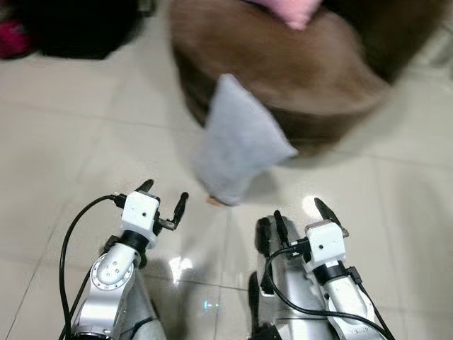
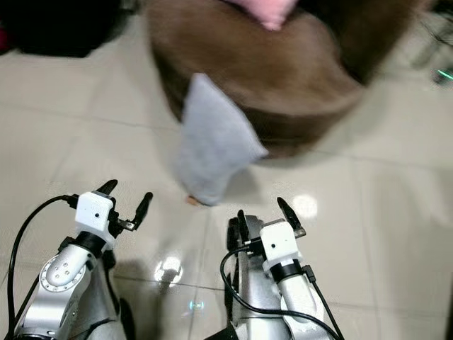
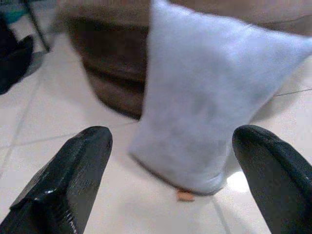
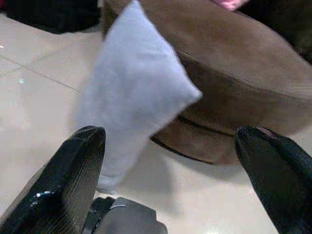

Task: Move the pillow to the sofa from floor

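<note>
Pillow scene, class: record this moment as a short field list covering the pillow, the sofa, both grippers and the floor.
pillow: grey pillow, standing on the floor, leaning against the sofa front
sofa: brown sofa, a pink cushion on it
left gripper: open, short of the pillow, holding nothing
right gripper: open, short of the pillow, holding nothing
floor: pale glossy tiles

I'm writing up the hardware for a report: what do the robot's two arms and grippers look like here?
Both arms are silver metal with rounded joints. Each ends in a white boxy wrist block behind a black collar, carrying two long, tapered black fingers. The left gripper has a black cable looping out from its block on the outer side; the right gripper has a black cable curling beneath its block.
</note>
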Tool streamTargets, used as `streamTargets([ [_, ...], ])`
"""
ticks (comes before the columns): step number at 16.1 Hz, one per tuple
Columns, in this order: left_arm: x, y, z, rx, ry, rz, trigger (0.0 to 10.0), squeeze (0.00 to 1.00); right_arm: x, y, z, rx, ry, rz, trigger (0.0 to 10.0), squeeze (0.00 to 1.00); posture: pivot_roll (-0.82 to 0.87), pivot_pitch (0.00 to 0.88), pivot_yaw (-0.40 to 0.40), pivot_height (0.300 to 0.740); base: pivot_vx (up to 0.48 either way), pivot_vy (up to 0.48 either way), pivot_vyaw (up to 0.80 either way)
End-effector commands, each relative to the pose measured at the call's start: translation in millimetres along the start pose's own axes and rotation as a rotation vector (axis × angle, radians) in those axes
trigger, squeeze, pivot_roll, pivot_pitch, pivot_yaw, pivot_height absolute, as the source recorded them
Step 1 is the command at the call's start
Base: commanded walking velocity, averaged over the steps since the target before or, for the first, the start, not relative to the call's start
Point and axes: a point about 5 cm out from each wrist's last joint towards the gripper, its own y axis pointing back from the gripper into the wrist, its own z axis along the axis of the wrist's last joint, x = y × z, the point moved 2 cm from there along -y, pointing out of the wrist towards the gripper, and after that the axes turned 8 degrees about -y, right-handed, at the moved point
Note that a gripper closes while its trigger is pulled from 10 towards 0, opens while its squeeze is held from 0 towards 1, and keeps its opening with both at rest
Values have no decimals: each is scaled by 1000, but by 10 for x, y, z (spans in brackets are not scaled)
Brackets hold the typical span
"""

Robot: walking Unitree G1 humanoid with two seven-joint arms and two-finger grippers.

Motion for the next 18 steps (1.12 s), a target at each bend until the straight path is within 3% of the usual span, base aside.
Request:
streamTargets([
  [1, -26, 51, -47, 15, 5, -13, 10000, 1000, -5, 33, -63, 30, 3, -5, 10000, 0, 67, 227, -64, 444, 0, 0, 0],
  [5, -47, 58, -47, 14, 4, -18, 10000, 1000, 2, 40, -50, 20, 22, 2, 10000, 0, 73, 219, -68, 444, 0, 0, 0],
  [8, -52, 58, -35, 7, 12, -21, 10000, 1000, 23, 24, -56, 34, -19, 6, 10000, 0, 76, 219, -69, 444, 0, 0, -708],
  [11, -52, 64, -41, 12, 5, -22, 10000, 1000, 39, 5, -53, 37, 21, 21, 10000, 0, 76, 220, -68, 444, 0, 0, -660],
  [18, -82, 59, -51, 21, -1, -42, 10000, 1000, 43, 6, -60, 42, 20, 19, 10000, 0, 70, 231, -65, 444, 0, 0, 0],
])
